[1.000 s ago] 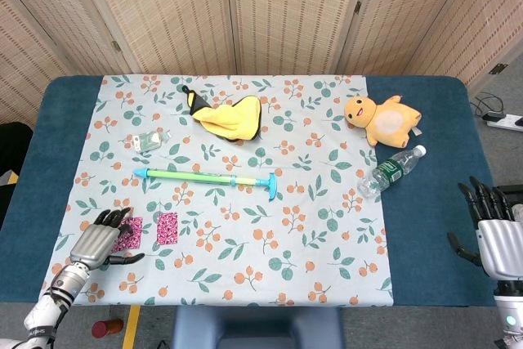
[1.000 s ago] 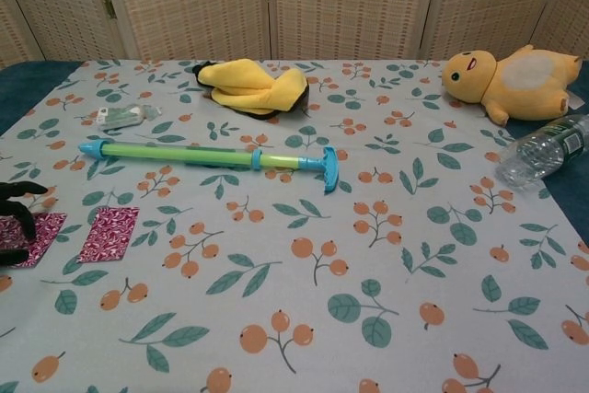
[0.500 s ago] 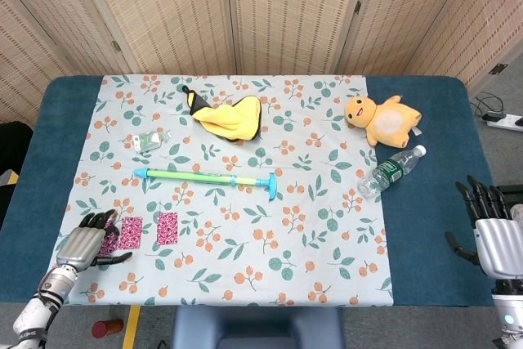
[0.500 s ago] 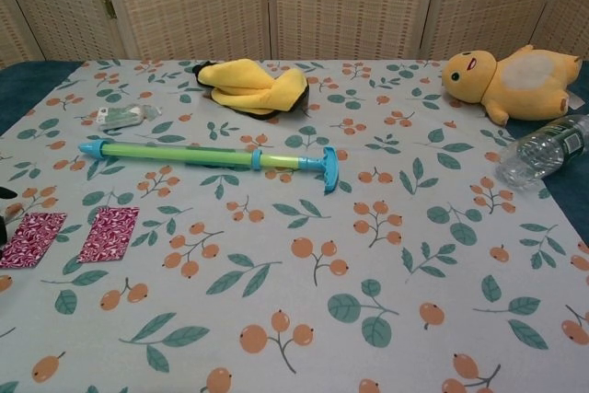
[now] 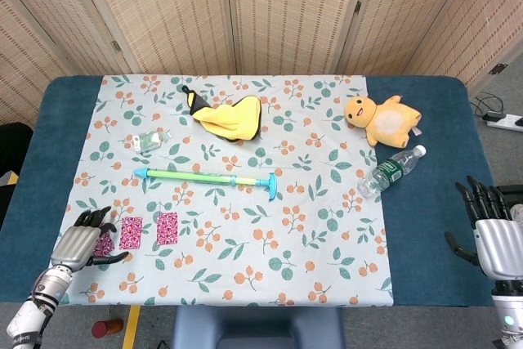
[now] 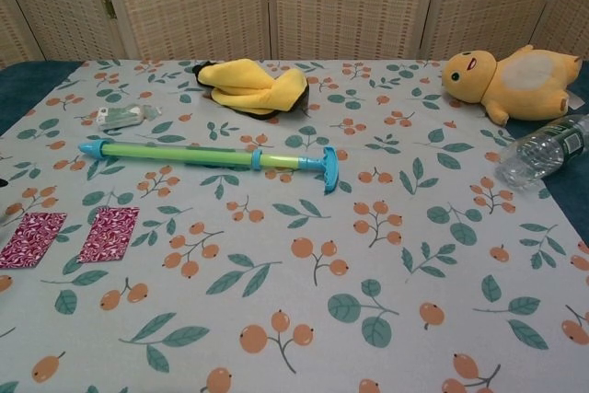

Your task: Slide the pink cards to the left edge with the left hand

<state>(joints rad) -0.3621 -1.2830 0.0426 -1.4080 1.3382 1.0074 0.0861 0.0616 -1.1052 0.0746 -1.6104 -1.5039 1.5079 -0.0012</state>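
The left hand moves at the near left of the cloth, fingers loosely apart and holding nothing, over a pink patch that may be a third card. Two pink cards lie side by side just right of it. The right hand hovers at the near right, fingers spread.

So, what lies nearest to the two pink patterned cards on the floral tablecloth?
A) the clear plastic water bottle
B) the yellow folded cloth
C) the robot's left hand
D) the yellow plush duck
C: the left hand is just left of the pink patterned cards at the cloth's left side; the other things lie far off.
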